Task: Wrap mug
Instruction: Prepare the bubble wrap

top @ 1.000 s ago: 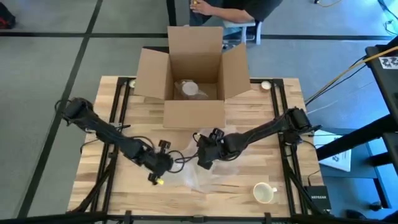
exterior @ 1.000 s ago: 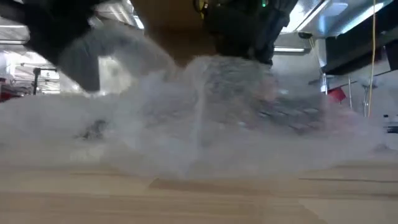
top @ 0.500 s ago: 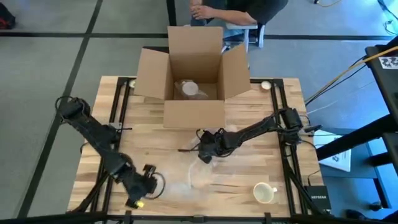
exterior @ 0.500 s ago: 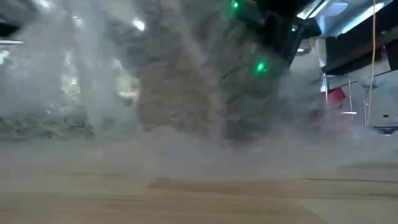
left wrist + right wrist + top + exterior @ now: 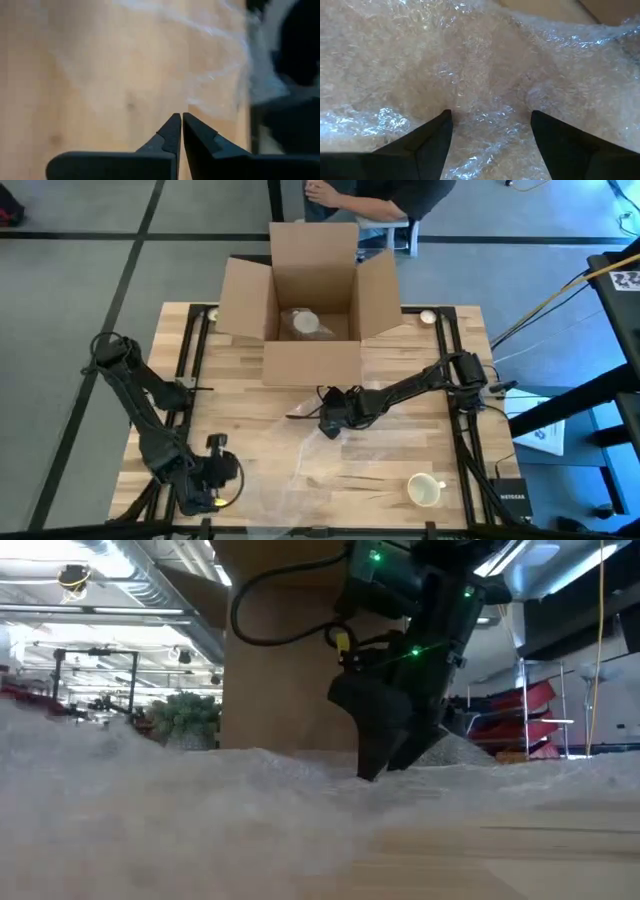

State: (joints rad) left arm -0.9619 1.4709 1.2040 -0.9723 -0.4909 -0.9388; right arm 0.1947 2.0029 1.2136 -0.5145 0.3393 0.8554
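**Mug waiting at the lower right while the bubble wrap is lying flat**

The mug (image 5: 425, 490) is standing upright in the lower right of the high view, on the bare wood of the worktop (image 5: 240, 405), with its handle pointing toward the right edge. Just to its left, the sheet of bubble wrap (image 5: 335, 470) is lying spread over the lower middle of the worktop, apart from the mug.

The right gripper (image 5: 331, 426) is hovering low at the upper edge of the sheet, near the centre of the frame, its fingers (image 5: 427, 140) spread wide with wrap showing between them. In the low view it is coming down in the middle, its tips at the crinkled surface.

The left gripper (image 5: 222, 485) is sitting at the lower left of the high view, close to the worktop's front edge, its fingers (image 5: 170, 132) pressed together and holding nothing.

A cardboard box (image 5: 312, 305) is standing open at the top centre, with a pale wrapped item (image 5: 303, 323) inside. A person (image 5: 375, 195) is sitting beyond it at the top edge.
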